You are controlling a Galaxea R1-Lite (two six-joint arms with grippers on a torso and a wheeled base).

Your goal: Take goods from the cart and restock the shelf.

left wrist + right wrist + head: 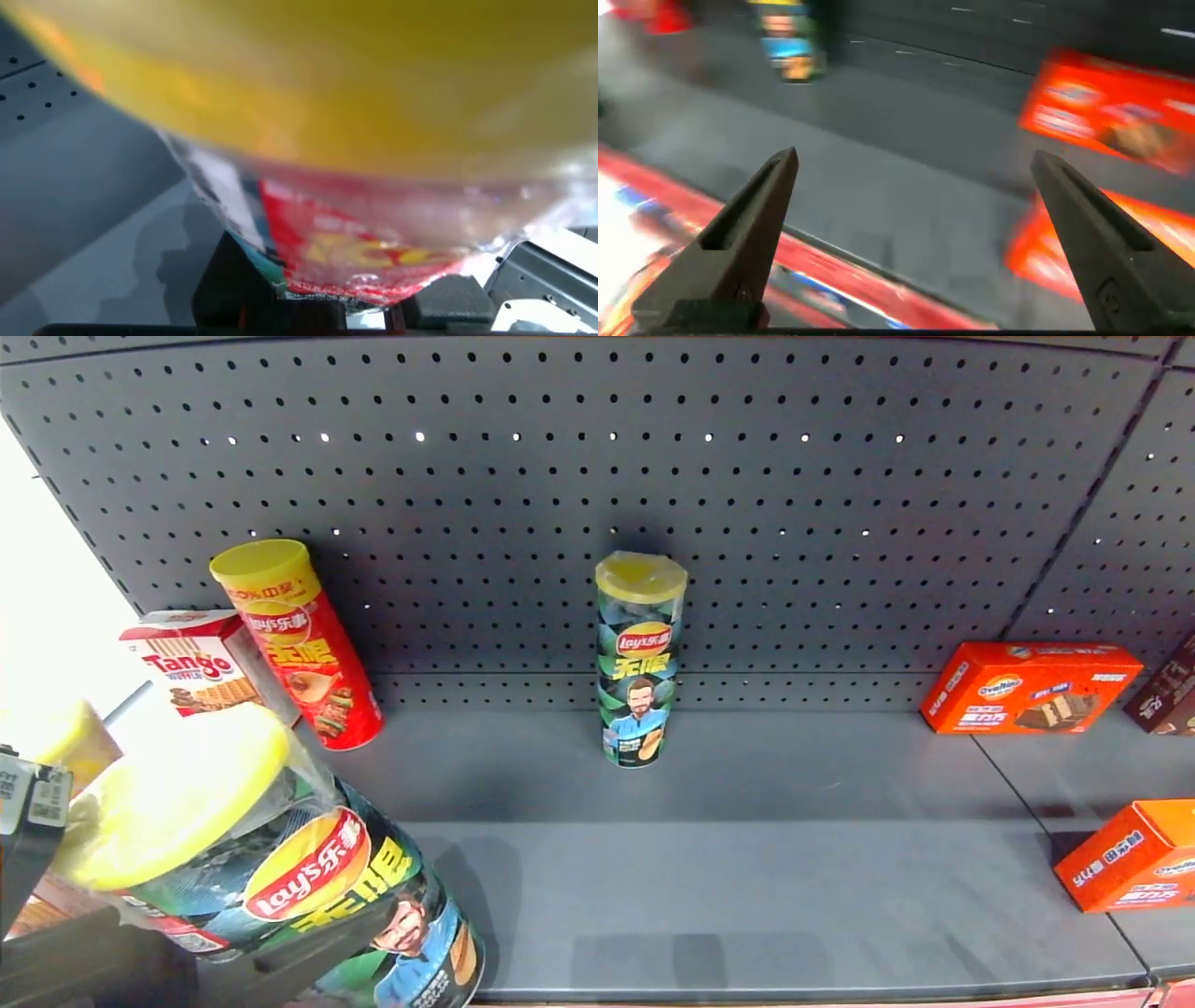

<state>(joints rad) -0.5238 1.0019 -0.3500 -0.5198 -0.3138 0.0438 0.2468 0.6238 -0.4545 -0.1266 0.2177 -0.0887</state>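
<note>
Green chip can (280, 868) tilted, seemingly clamped in left gripper (346, 294).

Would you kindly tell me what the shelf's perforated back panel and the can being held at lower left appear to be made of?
Back panel: probably painted sheet metal, matte dark grey; evenly punched holes, light shining through some. Held can: seemingly a cardboard tube with glossy printed wrap and yellow plastic lid; crinkled clear film glints below the lid.
</note>
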